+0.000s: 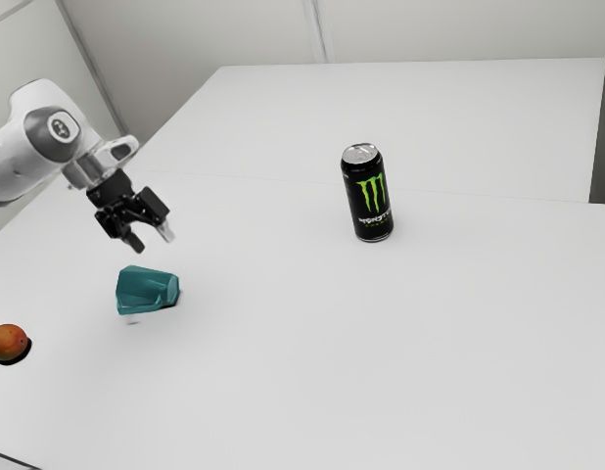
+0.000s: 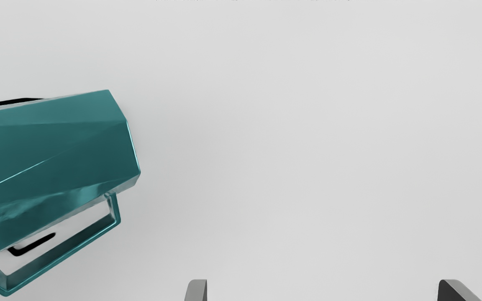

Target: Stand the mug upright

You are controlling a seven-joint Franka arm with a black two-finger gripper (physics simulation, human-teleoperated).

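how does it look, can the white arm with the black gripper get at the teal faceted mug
Likely yes: the black two-finger gripper hangs open, and I see nothing between it and the teal mug on its side. It would probably have to shift sideways first, as the mug lies off to one side.

The white and grey arm comes in from the exterior view's left, its rounded wrist housing raised, with a dark grey band around a pale disc. From there the pale, narrower end section slopes down toward the exterior view's right and carries the black hand. The hand hangs tilted, its two fingers pointing down and toward the exterior view's right, well apart. In the wrist view the fingertips stand wide apart, both grey on top, one with a dark side face showing.
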